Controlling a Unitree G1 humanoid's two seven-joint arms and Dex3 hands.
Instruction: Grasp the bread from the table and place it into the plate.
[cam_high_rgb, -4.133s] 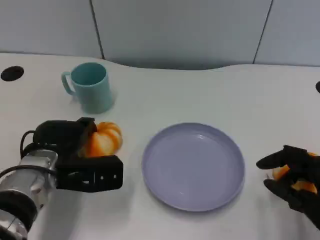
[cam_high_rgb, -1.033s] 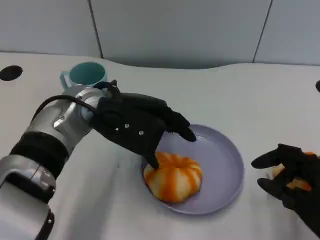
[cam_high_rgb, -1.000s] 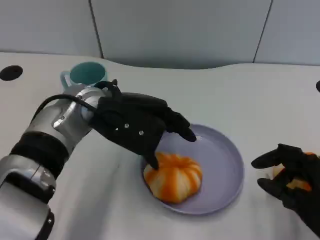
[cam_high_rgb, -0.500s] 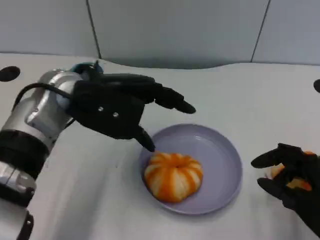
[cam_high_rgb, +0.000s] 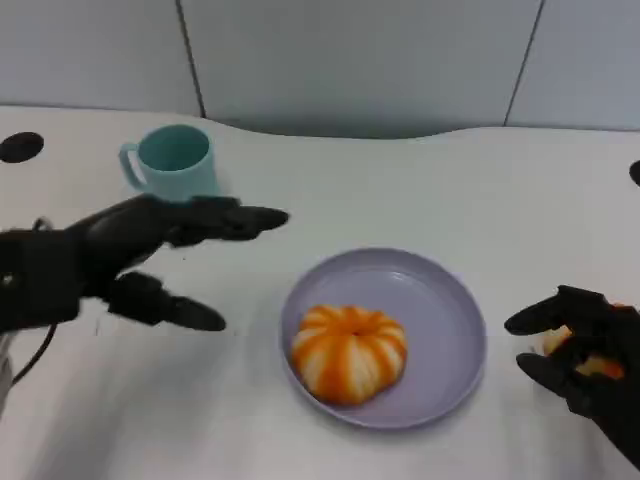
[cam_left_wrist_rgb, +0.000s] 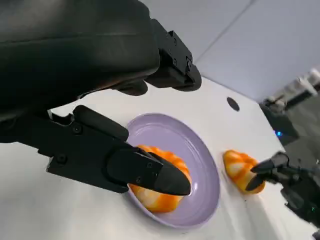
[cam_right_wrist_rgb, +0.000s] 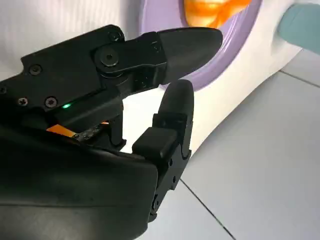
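Fingers (cam_high_rgb: 215, 218) of the left hand (cam_high_rgb: 110, 255) are spread well apart and hold nothing; the hand hangs at the left middle of the head view, above the white tabletop (cam_high_rgb: 420, 190), with the upper fingers reaching right toward the centre and the thumb pointing right lower down. It touches neither the plate (cam_high_rgb: 445, 320) nor the bread (cam_high_rgb: 349, 352). In the left wrist view the same hand (cam_left_wrist_rgb: 100, 100) is open, its fingers (cam_left_wrist_rgb: 145, 172) parted in front of the plate (cam_left_wrist_rgb: 200, 165) with the bread (cam_left_wrist_rgb: 160, 200) beyond them.

Bread, a round orange and white striped bun, lies in the lilac plate, in its left part, at the lower centre of the head view. It rests on the plate's floor close to the left rim.

At the lower right edge of the head view the right hand (cam_high_rgb: 590, 365) sits just right of the plate, its fingers (cam_high_rgb: 545, 318) open above a second bun (cam_high_rgb: 575, 352), orange, mostly covered by the hand. The left wrist view shows that bun (cam_left_wrist_rgb: 239, 169) on the tabletop beside the plate with the right hand's fingers (cam_left_wrist_rgb: 270, 165) at it; they do not grip it. The right wrist view shows the right hand (cam_right_wrist_rgb: 150, 85) with a bit of orange under it.

A teal cup (cam_high_rgb: 172, 162) stands upright at the upper left, behind the left hand and apart from it.
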